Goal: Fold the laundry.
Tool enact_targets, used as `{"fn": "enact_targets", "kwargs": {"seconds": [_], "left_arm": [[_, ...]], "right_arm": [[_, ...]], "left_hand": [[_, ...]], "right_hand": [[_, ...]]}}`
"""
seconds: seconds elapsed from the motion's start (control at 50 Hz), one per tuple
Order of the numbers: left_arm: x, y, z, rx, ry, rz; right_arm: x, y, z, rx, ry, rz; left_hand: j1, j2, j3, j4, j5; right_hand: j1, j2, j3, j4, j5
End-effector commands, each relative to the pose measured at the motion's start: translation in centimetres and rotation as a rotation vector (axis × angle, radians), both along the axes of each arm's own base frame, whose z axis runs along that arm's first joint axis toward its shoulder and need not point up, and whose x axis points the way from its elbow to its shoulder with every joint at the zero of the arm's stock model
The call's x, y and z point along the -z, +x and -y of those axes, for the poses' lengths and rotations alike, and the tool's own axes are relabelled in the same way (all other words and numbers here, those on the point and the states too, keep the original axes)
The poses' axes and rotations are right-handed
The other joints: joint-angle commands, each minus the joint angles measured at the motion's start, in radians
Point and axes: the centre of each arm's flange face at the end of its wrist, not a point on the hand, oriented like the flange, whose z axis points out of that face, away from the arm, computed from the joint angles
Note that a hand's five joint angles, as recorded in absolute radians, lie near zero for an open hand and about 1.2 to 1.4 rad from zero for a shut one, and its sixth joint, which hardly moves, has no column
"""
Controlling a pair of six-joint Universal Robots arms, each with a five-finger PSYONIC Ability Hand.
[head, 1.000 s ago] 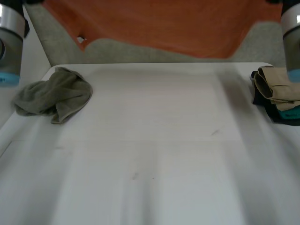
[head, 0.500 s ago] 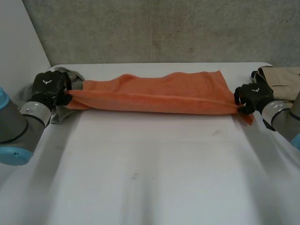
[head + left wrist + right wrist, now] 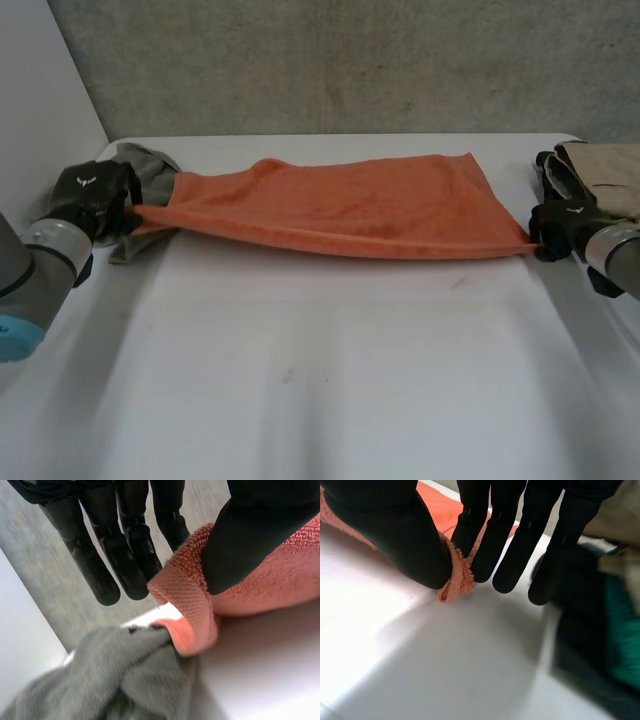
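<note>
Head view: the orange towel point(image 3: 340, 212) lies stretched across the far side of the table point(image 3: 320, 400), apparently pulled taut to flatten it for folding.

Left wrist view: the left hand point(image 3: 125, 555) pinches one corner between thumb and fingers, just beside a grey cloth point(image 3: 115, 680).

Right wrist view: the right hand point(image 3: 390, 535) pinches the opposite corner likewise.

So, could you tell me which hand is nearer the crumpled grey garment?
Left hand: it pinches the orange towel beside the grey garment; the right hand pinches the towel's opposite corner.
</note>
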Motion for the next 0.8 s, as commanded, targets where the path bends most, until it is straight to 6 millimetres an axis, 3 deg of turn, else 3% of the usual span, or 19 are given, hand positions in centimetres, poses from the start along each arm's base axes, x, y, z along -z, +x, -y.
{"fn": "enact_targets", "kwargs": {"seconds": [0.02, 0.14, 0.24, 0.3, 0.36, 0.44, 0.52, 0.68, 0.8], "left_arm": [[0.1, 1.2, -3.9, 0.014, 0.171, 0.111], [-0.5, 1.9, -8.8, 0.107, 0.324, 0.245], [-0.8, 2.7, -14.4, 0.209, 0.509, 0.395], [-0.9, 3.1, -16.7, 0.263, 0.604, 0.462], [-0.9, 3.1, -17.1, 0.295, 0.615, 0.493], [-0.8, 2.8, -15.7, 0.305, 0.549, 0.493], [-0.7, 2.1, -13.1, 0.272, 0.48, 0.45], [-0.4, 0.8, -5.7, 0.107, 0.298, 0.369], [-0.1, -0.6, -2.1, 0.068, 0.22, 0.351]], "right_arm": [[-3.5, -1.4, -2.4, -0.065, -0.068, -0.161], [-4.8, -2.7, -6.8, -0.151, 0.053, -0.359], [-6.0, -4.7, -12.6, -0.297, 0.28, -0.57], [-6.5, -5.5, -14.4, -0.376, 0.336, -0.636], [-6.8, -5.5, -15.0, -0.427, 0.308, -0.679], [-6.5, -4.4, -13.8, -0.405, 0.239, -0.65], [-6.0, -3.0, -11.4, -0.342, 0.123, -0.613], [-6.0, 0.5, -5.0, -0.199, -0.173, -0.449], [-5.3, 3.0, -2.1, -0.158, -0.318, -0.416]], "left_hand": [[0.255, 0.197, 0.202, 0.194, 0.231], [0.255, 0.197, 0.202, 0.194, 0.231], [0.255, 0.197, 0.202, 0.194, 0.231], [0.255, 0.197, 0.202, 0.194, 0.231], [0.255, 0.197, 0.202, 0.194, 0.231], [0.255, 0.197, 0.202, 0.194, 0.231], [0.255, 0.197, 0.202, 0.194, 0.231], [0.255, 0.197, 0.202, 0.194, 0.231], [0.255, 0.197, 0.202, 0.194, 0.231]], "right_hand": [[0.261, 0.21, 0.206, 0.199, 0.232], [0.261, 0.21, 0.206, 0.199, 0.232], [0.261, 0.21, 0.206, 0.199, 0.232], [0.261, 0.21, 0.206, 0.199, 0.232], [0.261, 0.21, 0.206, 0.199, 0.232], [0.261, 0.21, 0.206, 0.199, 0.232], [0.261, 0.21, 0.206, 0.199, 0.232], [0.261, 0.21, 0.206, 0.199, 0.232], [0.261, 0.21, 0.206, 0.199, 0.232]]}}
